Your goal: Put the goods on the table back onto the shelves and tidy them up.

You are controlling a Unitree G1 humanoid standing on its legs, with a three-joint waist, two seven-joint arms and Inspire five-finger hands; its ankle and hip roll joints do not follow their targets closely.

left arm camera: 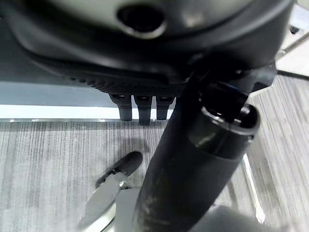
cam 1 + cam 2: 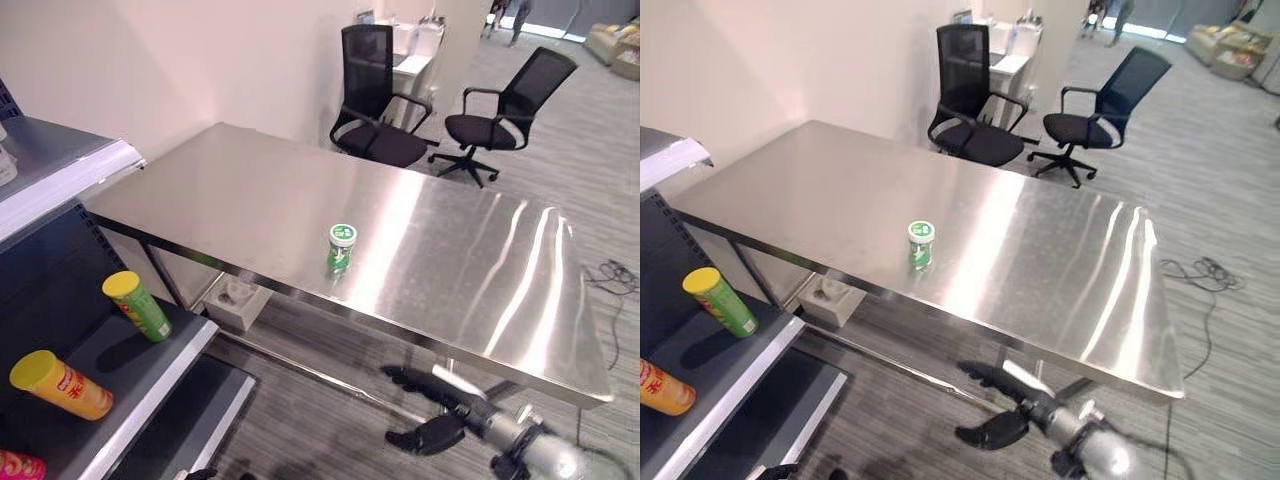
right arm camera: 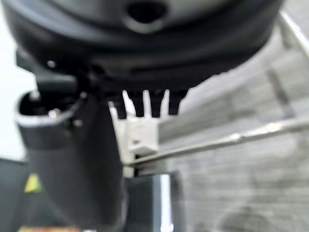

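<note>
The right hand [image 2: 432, 434] hangs low at the bottom right of the left eye view, below the front edge of the table, dark fingers spread loose and straight with nothing in them. Its own wrist view shows the fingertips [image 3: 145, 107] lined up side by side over the grey floor, thumb off to one side, so that hand is relaxed and empty. The left hand [image 1: 203, 159] shows in the left wrist view, fingertips in a straight row above striped grey carpet, also holding nothing.

Moving up from the right hand, the long shiny stainless steel table [image 2: 250, 190] runs across the middle of the frame. Standing upright near its front edge, about centre frame, is the small green cylindrical container with a white lid [image 2: 341, 248], well apart from both hands.

Over on the left edge is the dark grey metal shelf unit with white-edged boards [image 2: 165, 375]. On its lower board, lower left of the frame, a green tube can with a yellow cap [image 2: 137, 305] and an orange tube can with a yellow cap [image 2: 60, 384] both stand upright.

Under the table near the left sits a small white box [image 2: 236, 301] on the floor. At the top of the frame, past the table's far side, are two black mesh office chairs [image 2: 378, 100].
</note>
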